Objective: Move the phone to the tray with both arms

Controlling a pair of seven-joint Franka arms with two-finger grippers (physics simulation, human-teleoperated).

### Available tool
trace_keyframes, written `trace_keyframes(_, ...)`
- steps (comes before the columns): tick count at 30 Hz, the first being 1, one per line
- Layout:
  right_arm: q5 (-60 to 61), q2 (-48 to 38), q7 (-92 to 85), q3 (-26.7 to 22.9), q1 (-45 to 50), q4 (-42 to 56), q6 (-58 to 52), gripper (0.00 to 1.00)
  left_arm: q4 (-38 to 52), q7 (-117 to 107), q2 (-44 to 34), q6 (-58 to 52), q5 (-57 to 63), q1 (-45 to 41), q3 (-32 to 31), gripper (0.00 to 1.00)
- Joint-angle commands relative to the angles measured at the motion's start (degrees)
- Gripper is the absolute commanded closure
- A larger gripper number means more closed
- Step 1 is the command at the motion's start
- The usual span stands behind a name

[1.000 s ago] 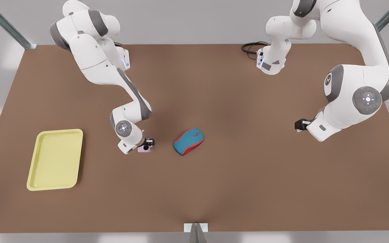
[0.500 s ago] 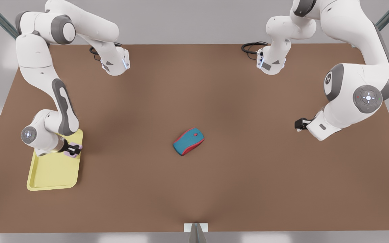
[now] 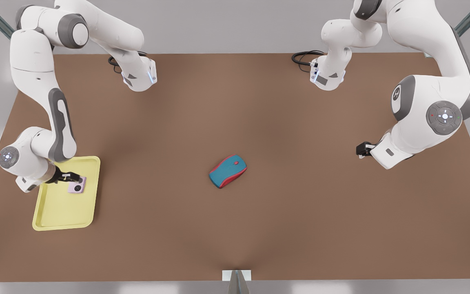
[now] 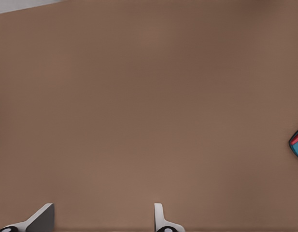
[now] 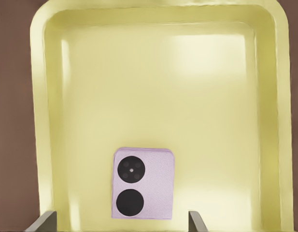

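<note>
Pale pink and flat, the phone [image 5: 143, 183] lies lens-side up on the floor of the tray [image 3: 45, 218], near the tray's corner that faces the mouse [image 3: 227, 170] and clear of the raised rim on every side. Two black round lenses sit along one edge of its upper face.

Handling judgement — the phone looks light, rigid and thin, with a smooth skin that could slip under a weak pinch. Grip it across its two long side edges, away from the lenses; the glass is the fragile part. Its low profile leaves little edge to catch, so the fingertips would need to come down almost to the tray floor.

Right gripper [image 3: 72, 179]: poised over the tray, just above the phone, jaws spread wider than the phone and grasping nothing — the phone is released.

Left gripper [image 3: 360, 150]: waits well away from the tray, beyond the mouse, above bare brown table [image 3: 259, 228]. Its fingers stand apart and empty in the left wrist view.

By the present layout the placement appears complete.
</note>
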Motion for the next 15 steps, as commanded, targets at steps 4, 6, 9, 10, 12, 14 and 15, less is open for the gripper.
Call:
trace_keyframes(4,0.07,-4.60,-7.45,3.16,3.76,10.06,-22.78,0.00,0.03,-0.17,-0.16,0.05,0.27,-0.01,-0.01,0.00)
trace_keyframes(6,0.07,-8.03,0.91,2.46,9.91,12.79,-25.78,0.00,0.03,-0.17,-0.16,-0.04,0.36,-0.01,-0.01,0.00)
trace_keyframes(9,-0.63,-10.76,10.68,2.54,11.68,21.31,-35.27,0.00,0.03,-0.17,-0.16,0.05,0.36,-0.01,-0.01,0.00)
trace_keyframes(10,-0.64,-12.77,10.59,2.10,11.24,23.51,-38.35,0.00,0.03,-0.17,-0.16,0.05,0.36,-0.01,-0.01,0.00)
trace_keyframes(12,0.24,-13.57,10.77,2.11,10.97,24.22,-38.52,0.00,0.03,-0.17,-0.16,0.05,0.36,-0.01,-0.01,0.00)
trace_keyframes(14,-0.54,-14.18,11.12,2.02,11.15,24.48,-39.05,0.00,0.03,-0.17,-0.16,0.05,0.36,-0.01,-0.01,0.00)
trace_keyframes(15,-0.55,-13.83,11.21,2.11,11.50,25.89,-39.31,0.00,0.03,-0.17,-0.16,0.05,0.36,-0.01,-0.01,0.00)
